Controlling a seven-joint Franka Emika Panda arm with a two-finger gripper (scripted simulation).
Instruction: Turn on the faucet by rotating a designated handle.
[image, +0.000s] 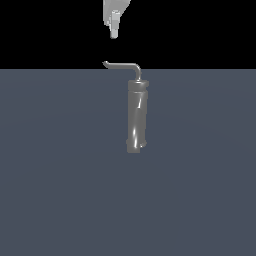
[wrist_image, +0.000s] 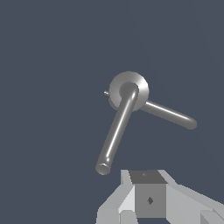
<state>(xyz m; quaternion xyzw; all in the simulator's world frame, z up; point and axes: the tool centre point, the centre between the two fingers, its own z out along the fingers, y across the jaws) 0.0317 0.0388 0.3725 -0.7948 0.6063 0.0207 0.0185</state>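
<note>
The faucet (image: 137, 115) is a tall shiny grey cylinder standing on the blue-grey floor. The handle (image: 122, 65), a thin bent rod, rises from its top and runs toward the exterior view's left, ending in a small upturned tip. My gripper (image: 114, 31) hangs above that tip, clear of it, with its fingers together and nothing between them. In the wrist view I look down on the faucet top (wrist_image: 129, 89). The handle (wrist_image: 114, 133) reaches from it toward my gripper (wrist_image: 148, 188), and its end lies just beside the fingertips.
A second grey rod (wrist_image: 170, 114) sticks out from the faucet below its top in another direction in the wrist view. The flat blue-grey floor (image: 60, 190) surrounds the faucet, and the background above it is black.
</note>
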